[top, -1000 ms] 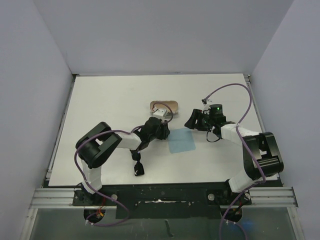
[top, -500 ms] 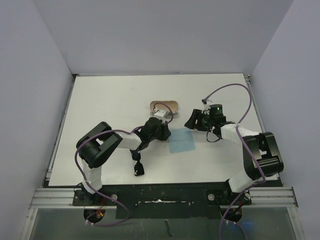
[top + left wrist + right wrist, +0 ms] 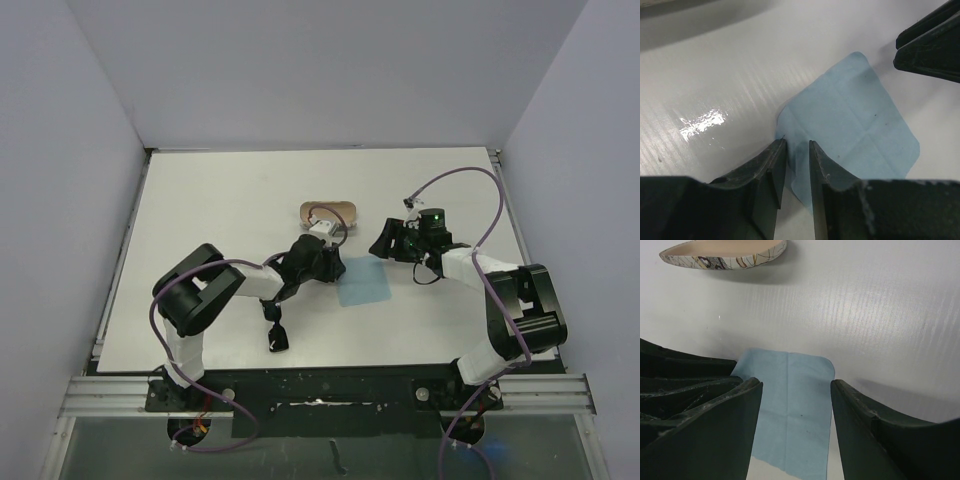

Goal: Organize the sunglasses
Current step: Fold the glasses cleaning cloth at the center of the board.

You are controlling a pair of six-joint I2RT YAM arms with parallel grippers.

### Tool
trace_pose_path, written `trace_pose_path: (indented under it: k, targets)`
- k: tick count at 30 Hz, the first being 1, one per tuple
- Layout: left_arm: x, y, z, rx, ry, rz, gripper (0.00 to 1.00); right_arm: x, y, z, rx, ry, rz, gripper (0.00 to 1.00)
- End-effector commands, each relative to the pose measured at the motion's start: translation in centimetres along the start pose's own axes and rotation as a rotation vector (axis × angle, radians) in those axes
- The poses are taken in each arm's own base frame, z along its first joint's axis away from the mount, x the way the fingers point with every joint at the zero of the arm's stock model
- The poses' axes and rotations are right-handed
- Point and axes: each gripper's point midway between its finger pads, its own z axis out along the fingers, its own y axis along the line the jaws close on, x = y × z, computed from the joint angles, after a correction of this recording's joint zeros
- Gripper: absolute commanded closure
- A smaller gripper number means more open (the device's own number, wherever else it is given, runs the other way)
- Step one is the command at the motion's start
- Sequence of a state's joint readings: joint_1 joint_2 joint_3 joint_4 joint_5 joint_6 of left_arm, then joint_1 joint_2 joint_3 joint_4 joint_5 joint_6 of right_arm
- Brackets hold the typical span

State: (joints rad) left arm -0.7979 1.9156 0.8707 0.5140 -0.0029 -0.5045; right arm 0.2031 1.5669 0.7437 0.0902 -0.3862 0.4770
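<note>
The black sunglasses (image 3: 277, 337) lie on the white table near its front edge, below the left forearm, away from both grippers. The light blue cloth (image 3: 362, 282) lies flat mid-table and also shows in the left wrist view (image 3: 855, 120) and the right wrist view (image 3: 792, 410). My left gripper (image 3: 331, 266) is at the cloth's left edge; its jaws stand a narrow gap apart with that edge between them (image 3: 796, 150). My right gripper (image 3: 384, 240) is open and empty over the cloth's far right corner (image 3: 796, 390).
The oval patterned case (image 3: 329, 212) lies open just behind the left gripper, and also shows in the right wrist view (image 3: 725, 255). The right gripper's fingers (image 3: 932, 45) show at the top right of the left wrist view. Grey walls enclose the table.
Almost nothing has moved. The left gripper has shifted very slightly at the cloth's edge. The right arm and the sunglasses are as before.
</note>
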Motion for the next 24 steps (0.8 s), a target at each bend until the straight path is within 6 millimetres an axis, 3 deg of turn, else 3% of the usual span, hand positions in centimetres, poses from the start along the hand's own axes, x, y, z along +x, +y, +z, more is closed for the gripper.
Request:
trace_pose_path:
  k: [1,11,24]
  targets:
    - [0.6,1.3,0.4,-0.045,0.038,0.006,0.73,-1.1,0.4,0.1,-0.026,-0.038,-0.020,0.42]
    - [0.0,3.4,0.5,-0.079,0.029,-0.008,0.73,-1.1,0.4,0.1,-0.025,-0.035,-0.019,0.42]
    - [0.9,2.2,0.9,-0.033,0.061,0.003,0.80,-1.0,0.3,0.4,-0.024,-0.029,-0.017,0.42]
